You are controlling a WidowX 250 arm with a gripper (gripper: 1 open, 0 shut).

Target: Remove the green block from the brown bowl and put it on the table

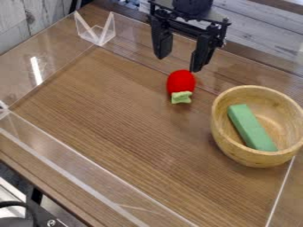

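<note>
One green block (pixel 251 127) is lying inside the brown bowl (pixel 229 140), waiting to be taken out. The gripper (pixel 180 51) is hanging wide open, holding nothing, ready to reach over to it.

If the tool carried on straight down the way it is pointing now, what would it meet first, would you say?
Most likely the bare table just behind the small red object. The open tool seems to hang slightly beyond it, though depth is unclear.
</note>
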